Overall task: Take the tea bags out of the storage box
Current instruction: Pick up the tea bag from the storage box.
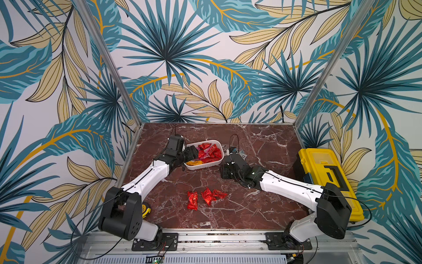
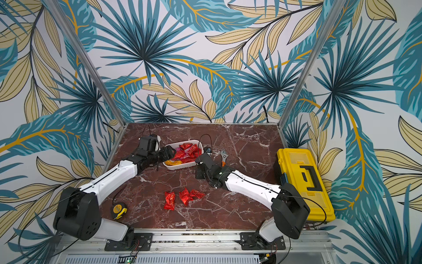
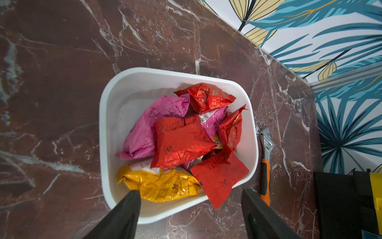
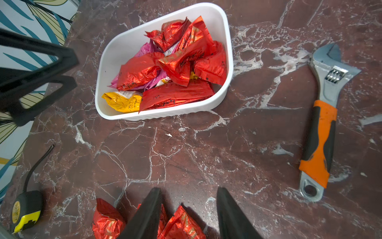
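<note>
You have the box (image 1: 202, 168) (image 2: 180, 166) on the marble table (image 1: 262, 141), a little above and left of centre in both top views. It holds a heap of tea bags (image 1: 210, 152) (image 2: 188, 150) (image 3: 182, 142) (image 4: 175, 62), mostly red, with pink bags (image 3: 142, 132) lower in the pile and a yellow bag (image 3: 161, 184) at the end nearest your left gripper (image 1: 191, 153) (image 2: 169, 153) (image 3: 190, 191). That gripper hangs over this end of the box. In the left wrist view its jaws stand wide apart with nothing held, one fingertip over the yellow bag and the other by the box's corner, close to the wrench (image 3: 265, 161) (image 4: 322, 128) (image 2: 225, 157). Your right gripper (image 1: 225, 174) (image 2: 199, 174) (image 4: 188, 189) sits just below the box's right end in the top views, clear of it. In the right wrist view its jaws are parted and empty, with red bags on the table showing between and beside them. Three red bags (image 1: 206, 197) (image 2: 184, 197) lie on the table in the lower middle of both top views, well apart from the box. Two of them touch, and the third lies just beside them on the left. The wrench lies on the table to the right of the box. A tape measure (image 2: 118, 209) (image 4: 26, 213) sits at the lower left of the table, and a yellow toolbox (image 1: 326, 178) (image 2: 303, 176) stands along its right edge.
</note>
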Motion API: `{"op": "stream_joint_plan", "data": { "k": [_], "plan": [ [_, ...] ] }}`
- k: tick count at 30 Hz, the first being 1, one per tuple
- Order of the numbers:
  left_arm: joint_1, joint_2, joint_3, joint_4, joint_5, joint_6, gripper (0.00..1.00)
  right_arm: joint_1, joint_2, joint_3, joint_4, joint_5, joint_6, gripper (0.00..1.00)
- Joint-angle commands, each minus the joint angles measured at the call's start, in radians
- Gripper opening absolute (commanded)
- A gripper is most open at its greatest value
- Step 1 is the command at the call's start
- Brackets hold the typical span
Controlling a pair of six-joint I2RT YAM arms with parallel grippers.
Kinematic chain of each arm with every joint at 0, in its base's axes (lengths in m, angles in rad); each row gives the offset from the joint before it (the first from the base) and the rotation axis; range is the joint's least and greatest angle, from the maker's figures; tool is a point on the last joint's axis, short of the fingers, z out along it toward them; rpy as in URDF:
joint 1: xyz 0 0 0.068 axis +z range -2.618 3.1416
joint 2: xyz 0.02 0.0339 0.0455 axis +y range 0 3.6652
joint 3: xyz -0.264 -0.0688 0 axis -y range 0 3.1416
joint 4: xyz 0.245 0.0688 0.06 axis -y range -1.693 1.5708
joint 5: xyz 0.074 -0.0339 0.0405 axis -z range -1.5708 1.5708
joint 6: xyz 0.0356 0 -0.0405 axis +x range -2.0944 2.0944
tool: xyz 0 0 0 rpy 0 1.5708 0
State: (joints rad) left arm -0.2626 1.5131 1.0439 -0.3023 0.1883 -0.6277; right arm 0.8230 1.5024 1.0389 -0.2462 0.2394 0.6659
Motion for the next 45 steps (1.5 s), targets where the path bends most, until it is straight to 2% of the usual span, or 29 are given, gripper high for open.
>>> {"op": "stream_joint_plan", "data": {
  "k": [1,7,14,18,24,27,33,38,45],
  "plan": [
    [0.034,0.102,0.129,-0.132,0.110,0.129,0.81,-0.008,-0.014,-0.031,0.017,0.001,0.025,0.49],
    [0.047,0.226,0.207,-0.142,0.121,0.145,0.73,-0.013,-0.020,-0.047,0.019,-0.014,0.026,0.49],
    [0.047,0.301,0.245,-0.123,0.149,0.135,0.56,-0.013,-0.016,-0.054,0.018,-0.029,0.020,0.49],
    [0.047,0.326,0.257,-0.121,0.156,0.137,0.43,-0.013,-0.018,-0.056,0.058,-0.038,0.018,0.49],
    [0.047,0.318,0.256,-0.114,0.156,0.132,0.16,-0.013,-0.036,-0.057,0.061,-0.054,0.017,0.48],
    [0.048,0.288,0.242,-0.099,0.162,0.122,0.09,-0.012,-0.055,-0.057,0.062,-0.065,0.019,0.48],
    [0.043,0.169,0.160,-0.027,0.180,0.044,0.06,-0.045,-0.091,-0.059,0.105,-0.120,0.071,0.49],
    [0.000,0.011,-0.011,0.156,0.174,-0.109,0.06,-0.045,-0.091,-0.071,0.219,-0.192,0.202,0.59],
    [-0.125,-0.179,-0.232,0.329,0.069,-0.300,0.07,-0.045,-0.025,-0.037,0.355,-0.250,0.307,0.71]
  ]
}}
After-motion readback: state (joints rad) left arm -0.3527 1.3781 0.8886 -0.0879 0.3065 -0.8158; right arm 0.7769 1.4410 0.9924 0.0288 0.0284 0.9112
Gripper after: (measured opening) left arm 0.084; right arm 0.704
